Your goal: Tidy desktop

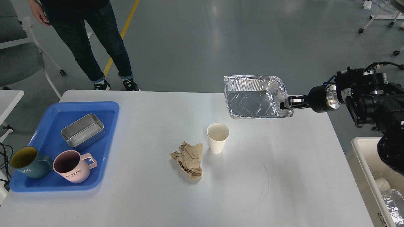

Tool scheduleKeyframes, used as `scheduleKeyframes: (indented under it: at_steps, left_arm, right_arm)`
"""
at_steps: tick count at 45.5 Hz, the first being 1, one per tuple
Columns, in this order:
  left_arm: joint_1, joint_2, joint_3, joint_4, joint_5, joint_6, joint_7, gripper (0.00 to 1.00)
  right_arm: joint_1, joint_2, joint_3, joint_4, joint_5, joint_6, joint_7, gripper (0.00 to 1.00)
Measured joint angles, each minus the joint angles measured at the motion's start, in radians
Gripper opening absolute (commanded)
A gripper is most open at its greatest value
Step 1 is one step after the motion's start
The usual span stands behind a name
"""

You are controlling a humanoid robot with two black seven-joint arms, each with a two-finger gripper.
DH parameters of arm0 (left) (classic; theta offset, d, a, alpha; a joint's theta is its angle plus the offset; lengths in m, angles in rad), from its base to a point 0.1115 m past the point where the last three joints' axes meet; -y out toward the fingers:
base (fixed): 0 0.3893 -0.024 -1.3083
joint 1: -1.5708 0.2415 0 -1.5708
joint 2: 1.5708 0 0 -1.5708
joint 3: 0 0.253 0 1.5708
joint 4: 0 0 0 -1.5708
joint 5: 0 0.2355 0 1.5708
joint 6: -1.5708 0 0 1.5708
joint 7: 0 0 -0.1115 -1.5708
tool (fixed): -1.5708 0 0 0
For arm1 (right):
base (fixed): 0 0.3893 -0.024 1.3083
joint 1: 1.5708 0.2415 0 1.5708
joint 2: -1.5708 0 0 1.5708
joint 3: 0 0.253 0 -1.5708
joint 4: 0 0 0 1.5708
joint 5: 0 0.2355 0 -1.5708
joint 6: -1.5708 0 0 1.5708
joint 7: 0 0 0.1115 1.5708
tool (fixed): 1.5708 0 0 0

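While right hand (285,104) grips foil tray (252,97), cup (217,137) sits nearby.

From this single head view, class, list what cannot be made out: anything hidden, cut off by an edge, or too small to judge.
- Left gripper: not in the head view at all.
- White plastic bin: cut by the right and bottom edges; my right arm covers part of its contents.
- Standing person: cut off above the waist by the top edge.
- Right gripper on the crinkled foil tray: fingertips too small and dark to tell apart.

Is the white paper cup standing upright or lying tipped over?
Upright. The paper cup stands on the desktop, round open mouth facing up.
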Motion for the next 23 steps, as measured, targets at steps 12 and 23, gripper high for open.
scheduleKeyframes:
  at_steps: [12, 23]
  left_arm:
    - [0.008, 0.086, 0.135, -0.085, 0.176, 0.0, 0.007, 0.97]
    - [0.009, 0.24, 0.175, -0.227, 0.236, 0.0, 0.029, 0.97]
  right_arm:
    - [0.004, 0.002, 0.0, 0.0, 0.0, 0.0, 0.0, 0.0]
    - [0.004, -0.001, 0.0, 0.0, 0.0, 0.0, 0.0, 0.0]
